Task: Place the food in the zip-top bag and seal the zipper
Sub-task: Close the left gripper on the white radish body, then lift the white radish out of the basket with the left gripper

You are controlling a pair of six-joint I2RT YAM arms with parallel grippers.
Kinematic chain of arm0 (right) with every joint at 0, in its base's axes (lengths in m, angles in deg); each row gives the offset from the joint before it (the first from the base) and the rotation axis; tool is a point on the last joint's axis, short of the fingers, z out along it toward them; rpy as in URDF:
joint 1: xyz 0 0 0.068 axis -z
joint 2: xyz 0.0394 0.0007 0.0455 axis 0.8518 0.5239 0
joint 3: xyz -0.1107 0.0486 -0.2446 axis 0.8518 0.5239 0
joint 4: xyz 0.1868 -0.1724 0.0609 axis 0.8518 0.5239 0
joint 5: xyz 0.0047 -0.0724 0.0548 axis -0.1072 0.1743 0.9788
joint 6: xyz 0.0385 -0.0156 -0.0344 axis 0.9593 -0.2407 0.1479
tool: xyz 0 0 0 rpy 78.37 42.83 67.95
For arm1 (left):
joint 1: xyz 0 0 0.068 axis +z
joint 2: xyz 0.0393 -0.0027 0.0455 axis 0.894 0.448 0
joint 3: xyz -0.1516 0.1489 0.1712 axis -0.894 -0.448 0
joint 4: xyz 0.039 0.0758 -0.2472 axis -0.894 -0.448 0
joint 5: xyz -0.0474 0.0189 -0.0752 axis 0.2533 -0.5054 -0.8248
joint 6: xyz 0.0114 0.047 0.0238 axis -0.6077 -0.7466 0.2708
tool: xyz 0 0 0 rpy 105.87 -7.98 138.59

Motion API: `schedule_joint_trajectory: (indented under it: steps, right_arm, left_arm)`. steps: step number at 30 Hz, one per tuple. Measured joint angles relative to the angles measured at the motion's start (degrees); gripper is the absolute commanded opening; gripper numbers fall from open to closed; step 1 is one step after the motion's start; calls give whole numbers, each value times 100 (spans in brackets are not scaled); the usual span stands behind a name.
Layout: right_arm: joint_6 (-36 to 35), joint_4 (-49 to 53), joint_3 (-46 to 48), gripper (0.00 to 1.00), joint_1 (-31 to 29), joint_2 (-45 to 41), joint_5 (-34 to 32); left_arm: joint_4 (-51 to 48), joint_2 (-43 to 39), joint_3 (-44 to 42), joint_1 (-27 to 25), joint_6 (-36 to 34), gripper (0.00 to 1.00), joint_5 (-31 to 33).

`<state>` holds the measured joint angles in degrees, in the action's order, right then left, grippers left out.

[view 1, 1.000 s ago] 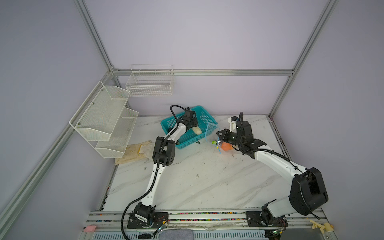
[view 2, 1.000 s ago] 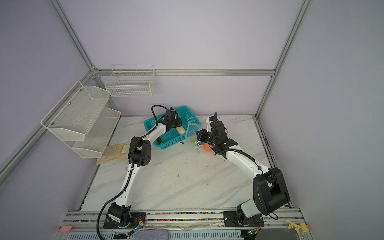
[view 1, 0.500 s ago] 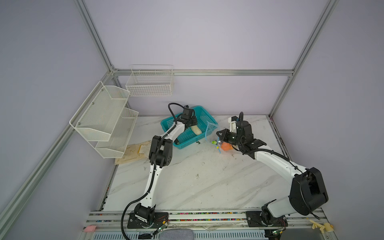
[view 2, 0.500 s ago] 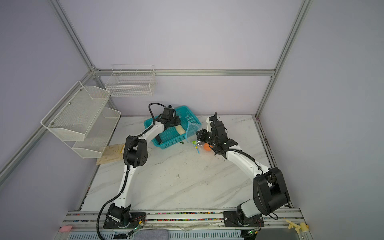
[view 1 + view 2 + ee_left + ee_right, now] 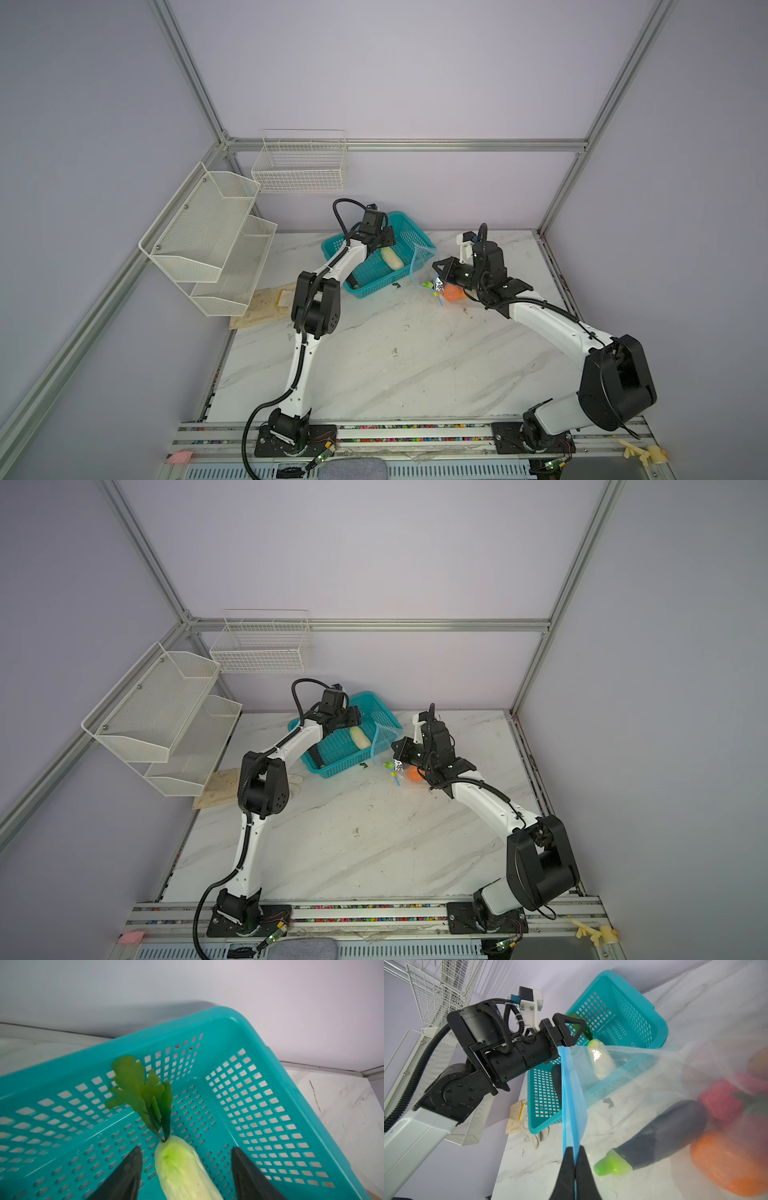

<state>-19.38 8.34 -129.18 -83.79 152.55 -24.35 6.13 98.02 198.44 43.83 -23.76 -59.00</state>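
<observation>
Overhead, both arms reach to the far side of the table (image 5: pixel 415 361). Left gripper (image 5: pixel 185 1150): over the teal basket (image 5: pixel 207 1022), jaws apart above a white vegetable (image 5: pixel 182 1172) with green leaves, a gap visible at each tip. Right gripper (image 5: pixel 575 1149): pinched together on the blue zipper (image 5: pixel 569 1095) of the clear bag (image 5: pixel 643 1068), just beside the basket. The bag holds an eggplant (image 5: pixel 660 1132), an orange (image 5: pixel 726 1163) and a red piece (image 5: pixel 720 1097).

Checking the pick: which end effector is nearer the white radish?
Left. The left end effector is open above the white radish; right end effector is outside the basket, shut on the zipper.
</observation>
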Motion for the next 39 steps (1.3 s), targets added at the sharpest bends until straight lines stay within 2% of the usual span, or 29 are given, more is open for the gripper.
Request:
schedule_joint_trajectory:
  steps: [5,13,16,21,27,39]
  right_arm:
    - [0,0,0,0,0,0,0]
    - [2,-42,0,0,0,7,59]
    - [2,-42,-2,0,0,9,90]
    - [0,-42,-2,0,0,11,114]
    - [0,-42,-2,0,0,11,131]
    - [0,-52,-2,0,0,11,138]
  left_arm:
    - [-365,251,26,-52,-11,81,35]
    - [-704,844,546,-87,7,81,-13]
    - [-798,914,715,-87,7,77,0]
    - [-837,990,848,-81,-2,63,48]
    - [-850,1019,940,-68,-11,54,83]
    - [-831,1016,935,-61,-15,48,83]
